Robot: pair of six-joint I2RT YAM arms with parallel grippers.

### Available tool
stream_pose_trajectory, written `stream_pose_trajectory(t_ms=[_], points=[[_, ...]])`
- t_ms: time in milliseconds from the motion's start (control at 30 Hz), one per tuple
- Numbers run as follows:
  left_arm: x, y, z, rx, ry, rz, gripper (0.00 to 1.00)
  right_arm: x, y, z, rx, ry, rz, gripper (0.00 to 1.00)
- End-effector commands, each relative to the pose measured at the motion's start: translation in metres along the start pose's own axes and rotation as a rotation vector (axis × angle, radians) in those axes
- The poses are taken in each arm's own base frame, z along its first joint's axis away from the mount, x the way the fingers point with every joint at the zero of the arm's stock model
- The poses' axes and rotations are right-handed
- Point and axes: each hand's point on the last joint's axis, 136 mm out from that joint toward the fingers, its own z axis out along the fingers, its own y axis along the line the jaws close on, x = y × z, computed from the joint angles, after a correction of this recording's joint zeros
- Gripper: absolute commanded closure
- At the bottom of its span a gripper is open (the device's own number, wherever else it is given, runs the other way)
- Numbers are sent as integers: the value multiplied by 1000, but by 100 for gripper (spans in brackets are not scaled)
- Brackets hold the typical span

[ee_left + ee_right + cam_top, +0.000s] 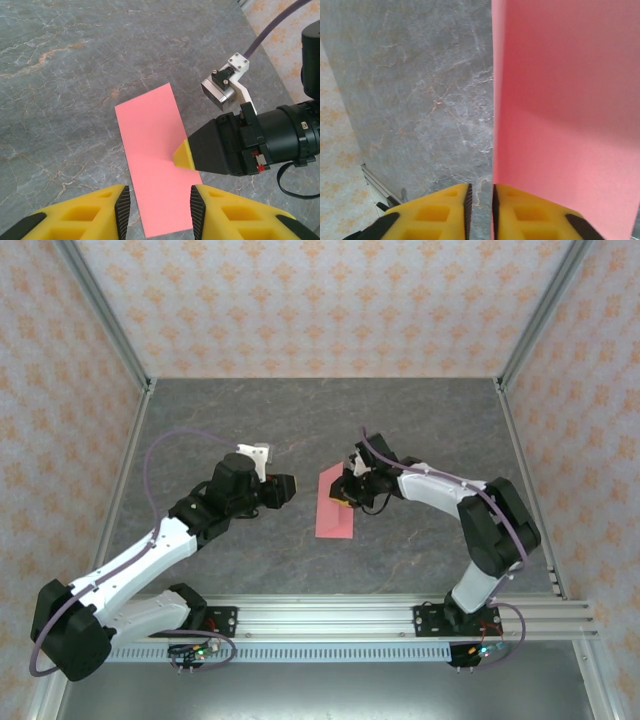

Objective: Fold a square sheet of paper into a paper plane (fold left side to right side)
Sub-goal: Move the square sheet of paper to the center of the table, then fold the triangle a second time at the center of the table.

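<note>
The square sheet of paper (pixel 335 502) lies on the grey table as a pink-red rectangle, one half folded over the other. My right gripper (pixel 347 490) sits low at its right long edge. In the right wrist view the paper (pixel 565 100) runs along the right finger's inner face, and the right gripper (pixel 479 200) stands open by a narrow gap with bare table showing through it. From the left wrist, a yellow fingertip (pixel 184 155) of the right gripper touches the paper (pixel 150 145). My left gripper (pixel 160 207) hovers open just left of the sheet (pixel 290 487), holding nothing.
The grey marble-patterned table (pixel 230 430) is walled by patterned panels on three sides, with metal posts at the back corners. An aluminium rail (pixel 330 615) carrying both arm bases runs along the near edge.
</note>
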Motion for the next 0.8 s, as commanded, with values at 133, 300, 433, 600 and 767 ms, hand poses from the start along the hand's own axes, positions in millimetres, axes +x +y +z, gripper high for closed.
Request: stream_pose_trajectory(t_ms=[133, 300, 433, 600, 767], points=[[20, -20, -9, 97, 23, 110, 55, -13, -6, 4, 42, -21, -2, 70], [50, -40, -4, 120, 78, 203, 52, -29, -9, -1, 24, -36, 26, 69], [74, -52, 12, 90, 128, 267, 50, -40, -8, -3, 8, -38, 40, 69], [93, -67, 41, 10, 193, 369, 47, -47, -5, -2, 5, -33, 40, 69], [105, -71, 69, -94, 226, 473, 40, -50, -6, -3, 18, -44, 41, 68]])
